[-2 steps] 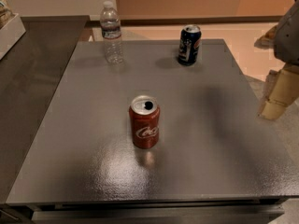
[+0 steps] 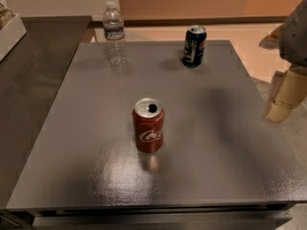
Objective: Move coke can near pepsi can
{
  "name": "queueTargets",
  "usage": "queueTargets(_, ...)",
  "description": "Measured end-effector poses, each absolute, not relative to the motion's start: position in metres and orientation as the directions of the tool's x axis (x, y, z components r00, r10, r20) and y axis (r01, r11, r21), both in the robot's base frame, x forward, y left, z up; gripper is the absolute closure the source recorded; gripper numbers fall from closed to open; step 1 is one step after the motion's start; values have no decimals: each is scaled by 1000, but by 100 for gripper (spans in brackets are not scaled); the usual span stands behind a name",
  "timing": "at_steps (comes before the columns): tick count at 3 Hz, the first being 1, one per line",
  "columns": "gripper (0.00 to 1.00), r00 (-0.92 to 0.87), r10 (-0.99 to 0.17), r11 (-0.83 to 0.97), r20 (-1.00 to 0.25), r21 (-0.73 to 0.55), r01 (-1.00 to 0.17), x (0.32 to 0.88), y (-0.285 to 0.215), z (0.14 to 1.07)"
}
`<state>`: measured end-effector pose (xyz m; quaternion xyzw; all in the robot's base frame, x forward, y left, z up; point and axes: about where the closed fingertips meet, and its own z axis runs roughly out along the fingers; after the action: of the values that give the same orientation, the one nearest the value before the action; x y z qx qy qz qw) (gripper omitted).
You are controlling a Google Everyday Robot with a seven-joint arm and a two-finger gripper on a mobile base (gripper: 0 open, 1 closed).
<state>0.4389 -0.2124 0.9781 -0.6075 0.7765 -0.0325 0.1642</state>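
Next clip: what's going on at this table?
Nothing is being handled yet. The robot's claw hangs beside the right edge of the table, apart from both cans. The coke can stands upright mid-table, its top already open. The pepsi can stands near the far edge, with a water bottle further left.

Bare tabletop (image 2: 86, 143) all around coke can (image 2: 148, 125), open from every side. Free stretch from there up to pepsi can (image 2: 194, 45) near far edge. Only other obstacle: water bottle (image 2: 114, 34) at far left, well apart. Gripper (image 2: 280, 102) beside right edge, off the tabletop
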Motion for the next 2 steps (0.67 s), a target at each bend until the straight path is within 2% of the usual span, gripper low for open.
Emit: queueTargets(2, 0, -153, -922, 245, -355, -231, -942, 431, -156, 957)
